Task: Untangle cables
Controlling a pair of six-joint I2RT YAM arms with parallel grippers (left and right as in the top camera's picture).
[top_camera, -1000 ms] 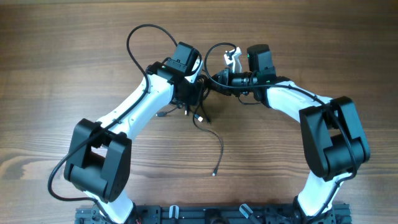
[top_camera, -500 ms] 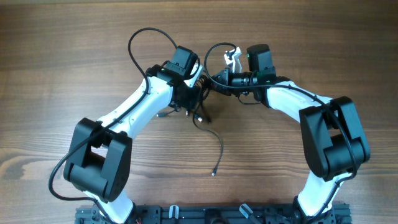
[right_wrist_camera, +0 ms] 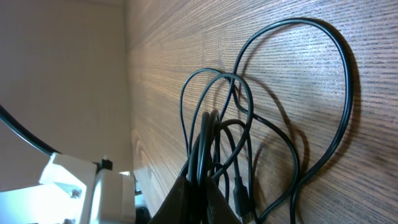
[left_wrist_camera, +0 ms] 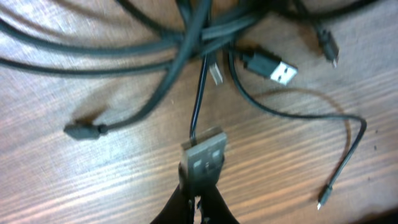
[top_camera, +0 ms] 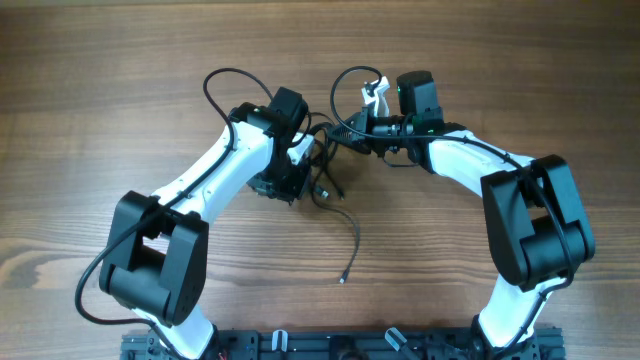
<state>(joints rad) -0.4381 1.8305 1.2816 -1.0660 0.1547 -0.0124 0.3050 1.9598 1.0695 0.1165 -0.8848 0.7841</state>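
Knot of thin black cables (top_camera: 328, 172) lies centre-far on brown wooden table (top_camera: 90, 80); left gripper (left_wrist_camera: 198, 186) clamped on one strand's flat silver plug (left_wrist_camera: 203, 152); right gripper (right_wrist_camera: 200, 183) pinching the bundle; judged mid-separation; next: let go of plug and lift left gripper back toward knot, bundle anchored.

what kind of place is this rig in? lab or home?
Probably a robot lab bench: a wood-grain table, the left arm and right arm rising from a black base rail at its edge, and a tangle of black cables with a USB plug.
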